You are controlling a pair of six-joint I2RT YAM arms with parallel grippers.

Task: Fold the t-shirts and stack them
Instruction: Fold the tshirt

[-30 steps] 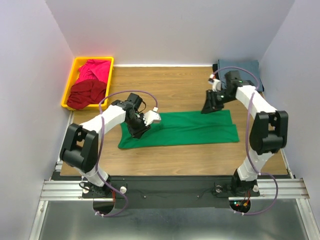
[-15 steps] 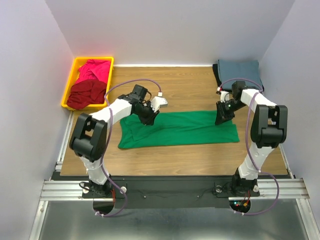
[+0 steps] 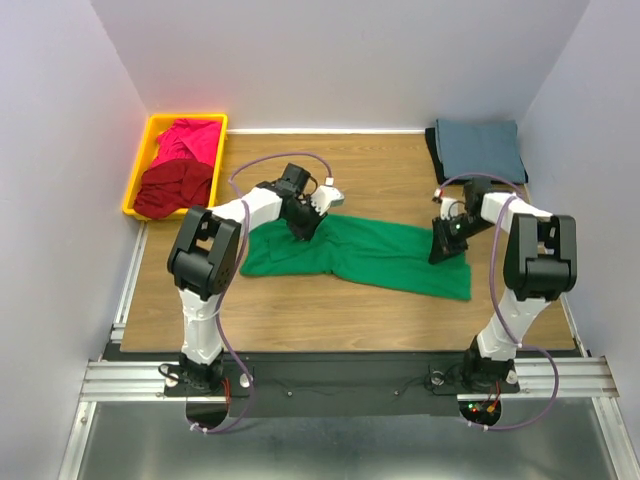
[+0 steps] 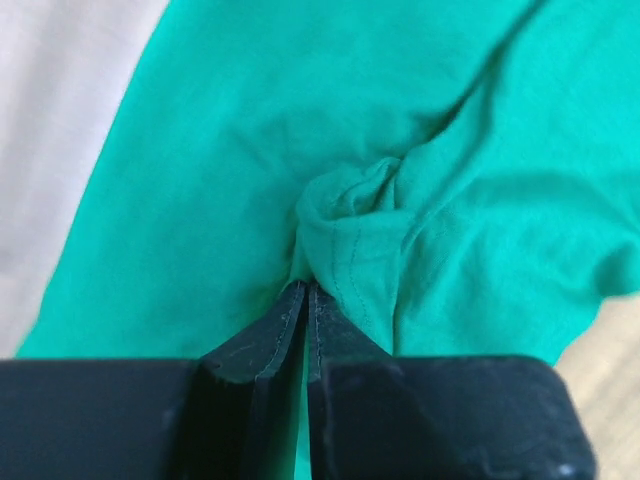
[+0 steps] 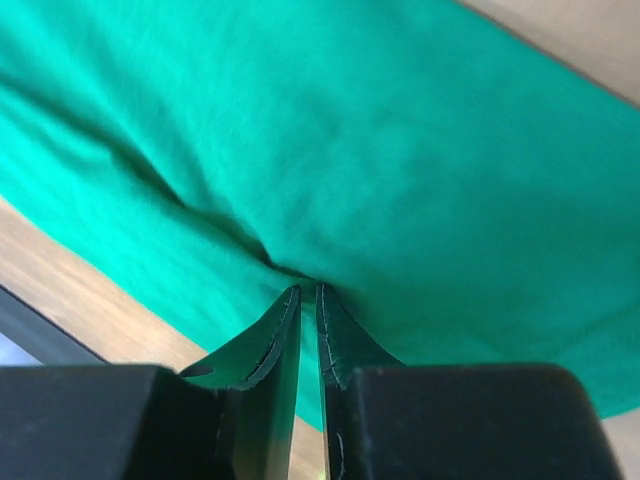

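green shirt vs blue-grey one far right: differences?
The green t-shirt lies long and rumpled mid-table; the blue-grey t-shirt is a neat folded rectangle in the far right corner. The green one is pinched by the left claw and right claw; the blue-grey one is untouched. Both are plain cloth, outside the yellow bin.

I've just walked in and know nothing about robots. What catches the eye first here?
A bright green t-shirt lies rumpled across the middle of the wooden table, the left gripper pinching its left part and the right gripper its right end. A yellow bin in the far left corner holds a magenta shirt and a dark red shirt; a folded blue-grey shirt sits far right.
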